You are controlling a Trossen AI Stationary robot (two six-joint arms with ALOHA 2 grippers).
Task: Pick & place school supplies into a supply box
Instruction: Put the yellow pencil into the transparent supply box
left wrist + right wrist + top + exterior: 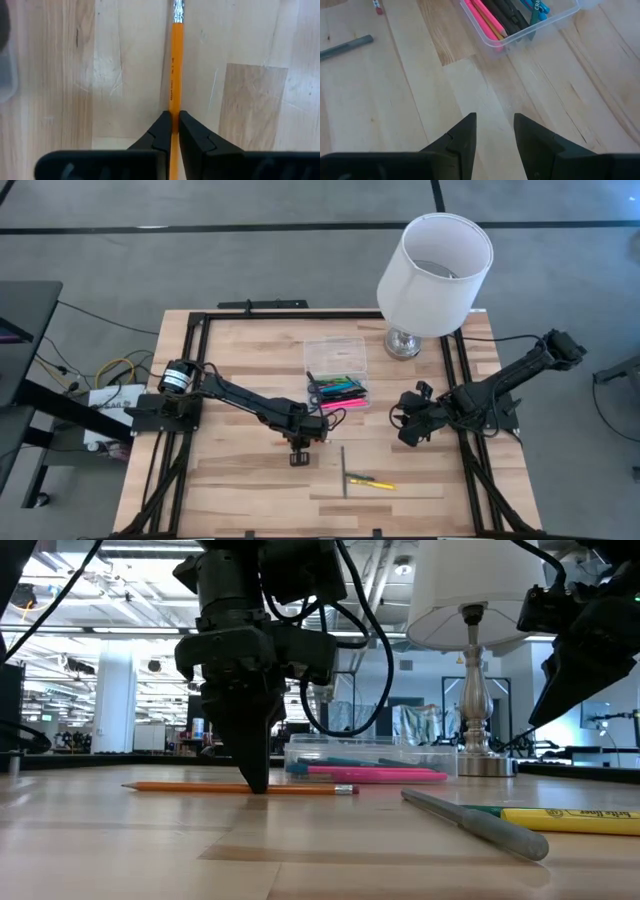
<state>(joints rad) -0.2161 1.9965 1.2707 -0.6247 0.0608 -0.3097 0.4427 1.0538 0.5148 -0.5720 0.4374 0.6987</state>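
An orange pencil (190,786) with a pink eraser lies level on the wooden table, and my left gripper (258,780) stands over it near the table's middle (300,448), shut on it. The clear supply box (336,370) lies just beyond, with pink, green, blue and black pens inside; it also shows in the low view (370,762) and the right wrist view (520,20). A grey pen (343,472) and a yellow highlighter (372,482) lie near the front edge. My right gripper (495,132) is open and empty, above the table right of the box (410,425). My left gripper pinches the pencil's shaft (175,102) near its middle between its two fingers (195,130). The fingers come from above, pointing down, and lie across the pencil. The pencil stays level at the table top, its eraser end (178,10) sticking out beyond the fingers.
A lamp with a white shade (435,270) and a silver base (403,343) stands at the far right corner, close to the box. A black frame (190,380) runs round the table's edges. Bare wood lies left of my left gripper and along the front left.
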